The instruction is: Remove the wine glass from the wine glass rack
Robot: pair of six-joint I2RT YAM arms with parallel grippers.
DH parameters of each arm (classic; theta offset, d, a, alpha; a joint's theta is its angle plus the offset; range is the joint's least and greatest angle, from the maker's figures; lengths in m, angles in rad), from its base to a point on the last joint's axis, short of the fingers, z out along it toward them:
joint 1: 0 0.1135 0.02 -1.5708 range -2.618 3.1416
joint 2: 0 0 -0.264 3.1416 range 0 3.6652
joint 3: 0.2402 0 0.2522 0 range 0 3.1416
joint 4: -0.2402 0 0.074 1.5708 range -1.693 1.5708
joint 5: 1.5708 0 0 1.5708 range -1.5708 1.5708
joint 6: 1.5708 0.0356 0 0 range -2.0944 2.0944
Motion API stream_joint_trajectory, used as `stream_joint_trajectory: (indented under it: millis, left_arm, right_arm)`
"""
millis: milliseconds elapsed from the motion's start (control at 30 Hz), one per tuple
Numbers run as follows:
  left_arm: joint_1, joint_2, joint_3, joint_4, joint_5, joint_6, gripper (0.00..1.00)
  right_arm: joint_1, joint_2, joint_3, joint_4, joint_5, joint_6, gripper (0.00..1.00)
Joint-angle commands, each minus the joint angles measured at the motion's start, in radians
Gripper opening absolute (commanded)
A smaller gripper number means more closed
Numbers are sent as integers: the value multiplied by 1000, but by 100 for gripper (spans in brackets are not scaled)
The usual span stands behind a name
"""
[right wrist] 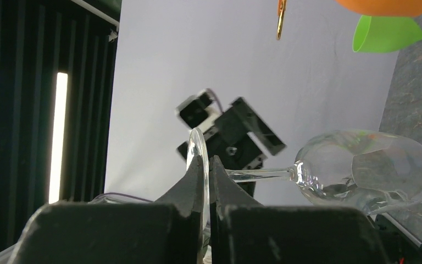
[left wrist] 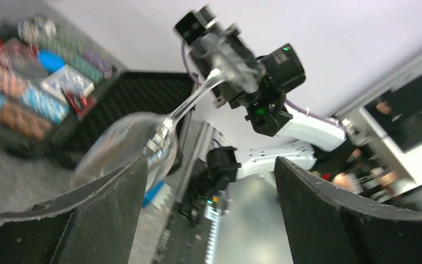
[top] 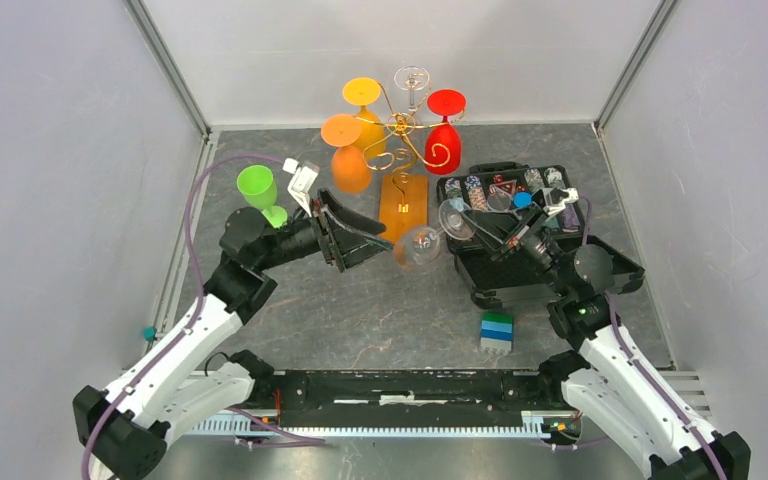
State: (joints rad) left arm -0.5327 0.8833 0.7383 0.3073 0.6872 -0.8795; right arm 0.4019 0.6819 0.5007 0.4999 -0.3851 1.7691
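The gold wire wine glass rack (top: 401,127) stands on its orange-brown wooden base (top: 403,205) at the back. An orange glass (top: 346,150), a yellow-orange one (top: 362,93), a red one (top: 444,130) and a clear one (top: 412,80) hang on it. My right gripper (top: 477,226) is shut on the round foot (right wrist: 196,159) of a clear wine glass (top: 419,248), held sideways in front of the rack, bowl (right wrist: 368,170) pointing left. My left gripper (top: 372,240) is open beside the bowl (left wrist: 123,146), which is just beyond its fingertips.
A green glass (top: 258,189) stands on the table at the left, behind my left arm. An open black case of poker chips (top: 516,194) lies under my right gripper. A small blue-and-green block stack (top: 497,332) sits in front of the case. Grey walls close in both sides.
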Motion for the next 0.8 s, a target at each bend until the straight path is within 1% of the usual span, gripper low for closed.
stream_joint_trajectory:
  millis: [0, 100, 200, 267, 367, 433, 567, 767]
  left_arm:
    - [-71, 1, 175, -81, -2, 503, 87]
    - [-134, 47, 250, -112, 51, 734, 86]
    - [-175, 107, 309, -203, 75, 935, 85]
    - [-186, 149, 344, -270, 111, 1020, 83]
    - [-196, 203, 366, -340, 188, 1097, 83]
    - [-208, 224, 362, -351, 194, 1138, 85]
    - [-233, 266, 377, -350, 182, 1148, 86]
    - [-255, 295, 373, -311, 147, 1121, 76]
  right_arm:
    - [32, 11, 38, 84, -11, 19, 0]
    - [57, 29, 54, 80, -2, 9, 1]
    - [82, 45, 68, 81, 6, 0, 0]
    - [92, 50, 77, 83, 14, -6, 1]
    - [98, 59, 85, 90, 15, -5, 1]
    - [103, 66, 91, 89, 15, -9, 1]
    - [116, 80, 98, 93, 17, -13, 1]
    - [130, 97, 100, 95, 23, -22, 1]
